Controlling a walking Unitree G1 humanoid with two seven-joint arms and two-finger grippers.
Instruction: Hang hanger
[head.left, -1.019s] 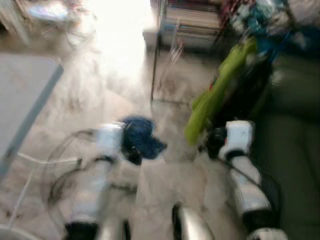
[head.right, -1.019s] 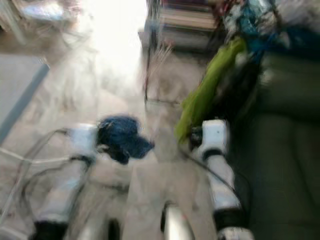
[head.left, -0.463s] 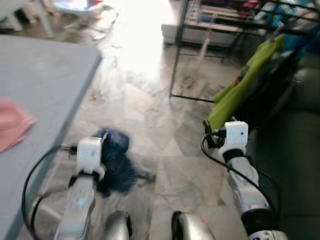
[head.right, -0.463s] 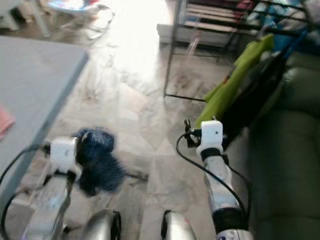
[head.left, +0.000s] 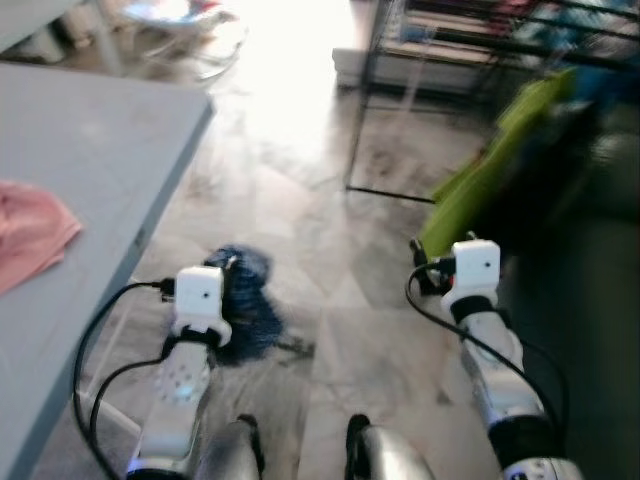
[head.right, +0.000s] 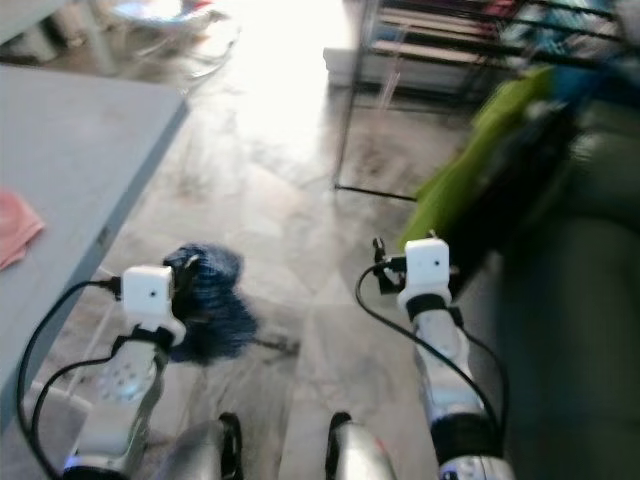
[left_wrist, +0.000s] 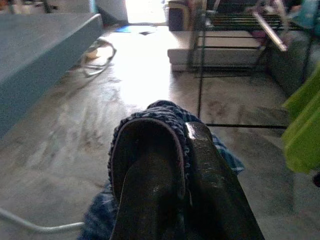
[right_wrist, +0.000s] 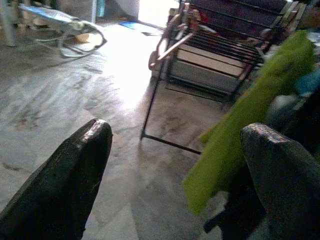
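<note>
Left pincer clenched on blue cloth: soft, limp, grip bunched. Right pincer released, empty.

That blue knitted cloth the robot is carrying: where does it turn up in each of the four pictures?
Left eye view: blue knitted cloth just beyond the left gripper, above the floor.
Right eye view: beside the left wrist, lower left.
Left wrist view: clamped between the black fingers, centre.
Right wrist view: no blue cloth here.
Shared landmark: the green garment.
</note>
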